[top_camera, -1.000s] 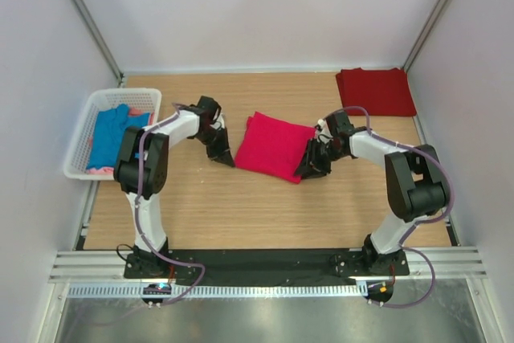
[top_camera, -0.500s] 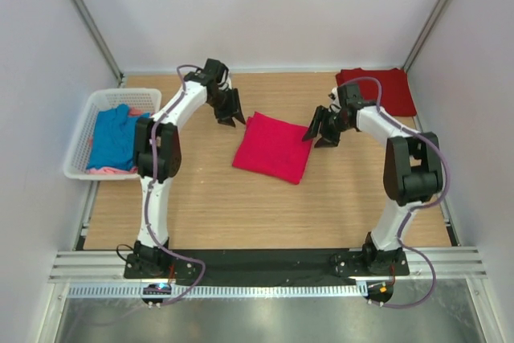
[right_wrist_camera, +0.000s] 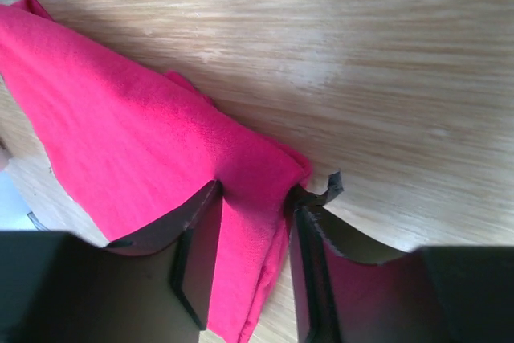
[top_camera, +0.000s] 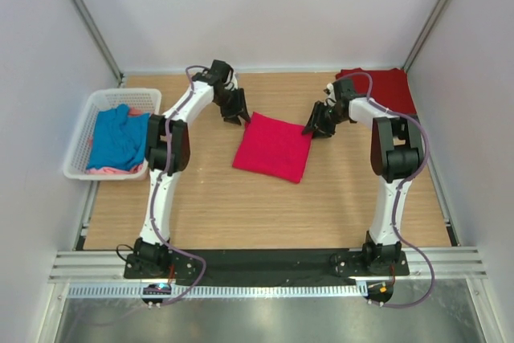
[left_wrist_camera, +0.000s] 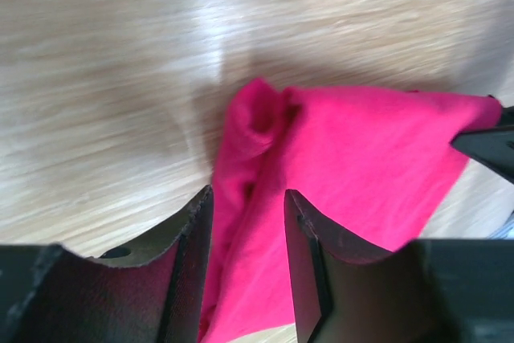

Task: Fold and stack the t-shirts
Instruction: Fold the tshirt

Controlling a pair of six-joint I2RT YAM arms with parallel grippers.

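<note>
The bright pink-red t-shirt point(top_camera: 273, 148) lay folded flat in the middle of the worktop point(top_camera: 241, 206). The left hand point(top_camera: 238, 116) sat half wide over its far left corner. The right hand point(top_camera: 315, 128) sat around its far right corner; whether it squeezed the cloth, I could not tell. A dark red t-shirt point(top_camera: 381, 90) lay far right.

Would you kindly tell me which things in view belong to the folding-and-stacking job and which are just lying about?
Belongs to the job:
- bright pinkish-red t-shirt, folded, mid-table
- dark red t-shirt, folded, far right corner
- blue t-shirt, in the basket
- pale pink t-shirt, under the blue one

Just lying about:
- white basket
- wooden table
</note>
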